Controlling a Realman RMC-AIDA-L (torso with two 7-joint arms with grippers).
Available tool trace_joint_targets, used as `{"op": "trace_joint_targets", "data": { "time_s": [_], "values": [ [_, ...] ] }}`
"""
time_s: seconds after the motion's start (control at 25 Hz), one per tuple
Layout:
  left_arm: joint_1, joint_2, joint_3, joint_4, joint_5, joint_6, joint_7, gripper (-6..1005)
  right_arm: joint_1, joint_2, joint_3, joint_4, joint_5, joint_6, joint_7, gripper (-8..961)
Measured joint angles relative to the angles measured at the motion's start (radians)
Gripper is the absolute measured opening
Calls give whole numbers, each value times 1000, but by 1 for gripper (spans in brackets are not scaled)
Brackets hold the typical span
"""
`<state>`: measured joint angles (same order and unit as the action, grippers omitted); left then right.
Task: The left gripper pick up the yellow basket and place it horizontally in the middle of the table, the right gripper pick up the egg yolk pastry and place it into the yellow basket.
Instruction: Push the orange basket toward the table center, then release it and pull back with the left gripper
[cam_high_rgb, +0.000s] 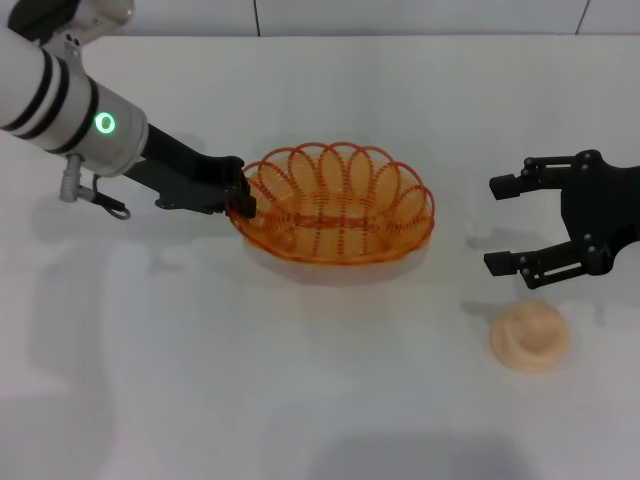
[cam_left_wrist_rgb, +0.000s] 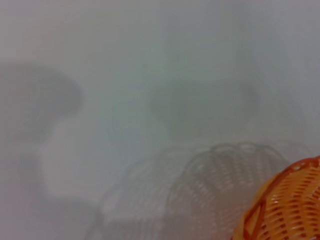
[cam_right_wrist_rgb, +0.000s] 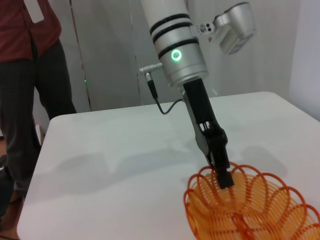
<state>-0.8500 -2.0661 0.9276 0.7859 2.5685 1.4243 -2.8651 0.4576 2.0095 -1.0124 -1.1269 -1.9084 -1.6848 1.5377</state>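
Two claws: left claw (cam_high_rgb: 240, 198) clamped on yellow basket (cam_high_rgb: 338, 205) rim; right claw (cam_high_rgb: 512, 224) apart above egg yolk pastry (cam_high_rgb: 529, 337).

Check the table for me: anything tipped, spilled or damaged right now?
Nothing stands out. The yellow basket sits upright and intact near the middle of the table, with the left claw at its rim. The egg yolk pastry rests whole on the table, apart from the basket, near the open right claw.
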Motion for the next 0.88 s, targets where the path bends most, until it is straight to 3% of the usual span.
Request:
{"op": "trace_joint_targets", "data": {
  "time_s": [0.16,0.88],
  "values": [
    [-4,-9,12,-20,0,-39,6,86,-1,-1,0,-1,0,-9,-2,873],
    [5,-12,74,-70,-67,-116,18,85,0,0,0,0,0,-24,-2,872]
  ]
}}
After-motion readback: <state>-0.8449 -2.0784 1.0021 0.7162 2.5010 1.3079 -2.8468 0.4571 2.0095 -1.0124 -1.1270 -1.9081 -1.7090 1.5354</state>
